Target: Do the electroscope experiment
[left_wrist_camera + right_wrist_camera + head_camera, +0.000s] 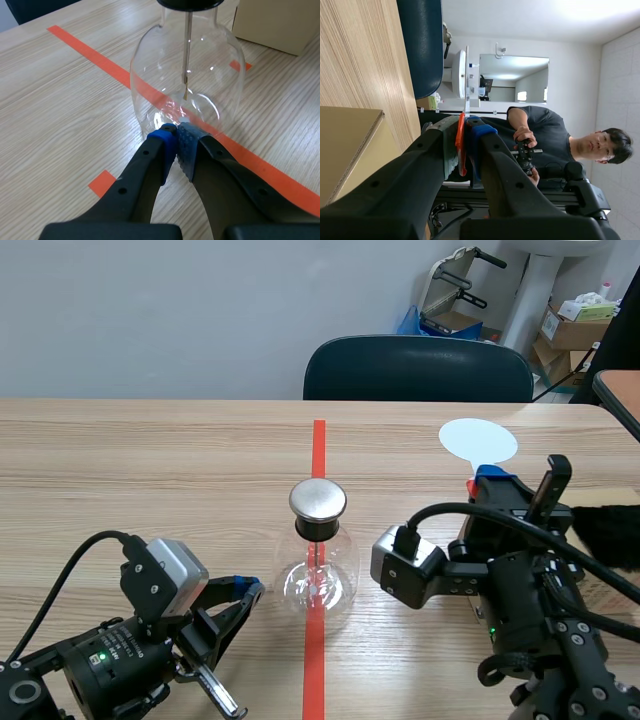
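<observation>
squarely on the orange-red tape line (317,640) in the middle of the pale wood-grain table (120,470), the flask (318,575) is standing upright. it is showing a round belly of clear glass, a black stopper (319,529) in its neck, and on top a flat cap (318,499) of brushed metal shaped like a disc. a thin metal rod (187,45) is hanging straight down inside the glass, and a small foil strip (184,91) is dangling at its end.

the left claw (176,131) is lying low on the table, its fingers pinched together on nothing. its dotted blue pads are meeting tip to tip just beside the foot of the flask, and whether they are touching the glass is not clear.

the right claw (462,131) is sitting to the right of the flask, apart from it. it is clamping the orange-red handle (460,150) of a paddle (478,440), whose flat, round white blade is sticking out ahead of the fingers. a tan cardboard box (280,25) is lying under that claw, and a black furry cloth (608,530) is resting near the table's right edge. a dark padded chair (420,370) is standing behind the table.
</observation>
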